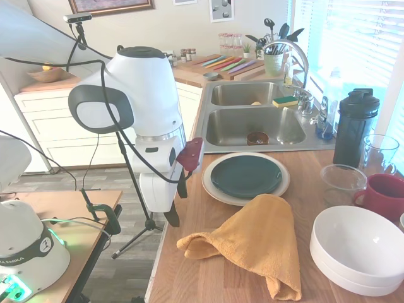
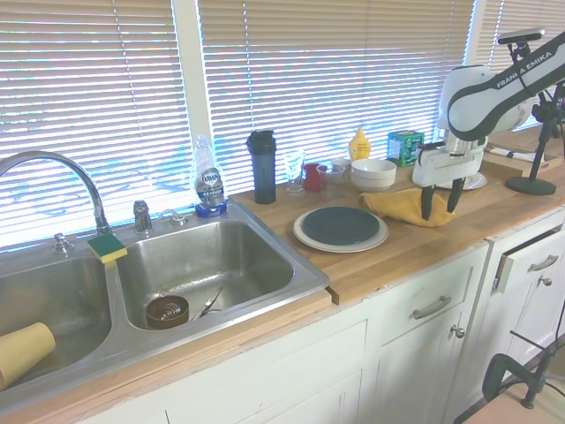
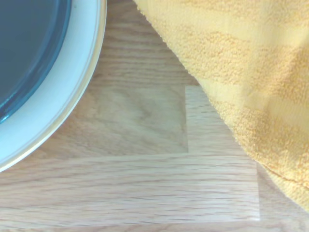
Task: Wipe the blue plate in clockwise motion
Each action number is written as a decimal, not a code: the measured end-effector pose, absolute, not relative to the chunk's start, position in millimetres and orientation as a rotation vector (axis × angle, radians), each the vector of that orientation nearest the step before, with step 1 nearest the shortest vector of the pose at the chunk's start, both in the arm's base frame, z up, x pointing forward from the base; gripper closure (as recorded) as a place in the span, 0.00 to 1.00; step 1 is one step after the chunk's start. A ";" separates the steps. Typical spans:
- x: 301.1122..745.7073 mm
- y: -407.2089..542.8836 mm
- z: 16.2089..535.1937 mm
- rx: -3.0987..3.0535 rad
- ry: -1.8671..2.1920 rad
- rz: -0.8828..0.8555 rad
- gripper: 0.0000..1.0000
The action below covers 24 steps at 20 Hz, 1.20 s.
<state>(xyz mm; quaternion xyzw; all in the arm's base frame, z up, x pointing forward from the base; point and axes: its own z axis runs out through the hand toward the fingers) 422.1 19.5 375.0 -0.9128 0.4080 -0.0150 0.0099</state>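
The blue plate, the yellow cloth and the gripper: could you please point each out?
blue plate (image 1: 246, 175), first exterior view, its flat centre.
yellow cloth (image 1: 262, 243), first exterior view, mid-fold.
gripper (image 2: 442, 202), second exterior view, between its fingertips.

We are reading "FRANKA EMIKA" in white letters along a dark panel of the white robot arm (image 2: 494, 88), which is reaching over the wooden counter to the right of the sink (image 2: 177, 274). Behind that sink, by the window, a clear dish soap bottle (image 2: 207, 181) is showing a blue label that seems to say "Dawn", though it is too small to be sure.
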 end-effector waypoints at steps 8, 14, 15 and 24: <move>429.8 19.2 379.0 -2.853 1.265 -0.057 0.00; 459.3 5.9 388.3 -2.818 1.318 -0.073 0.00; 463.9 2.7 390.7 -2.812 1.327 -0.074 0.00; 496.9 -34.8 416.3 -2.735 1.427 -0.094 0.00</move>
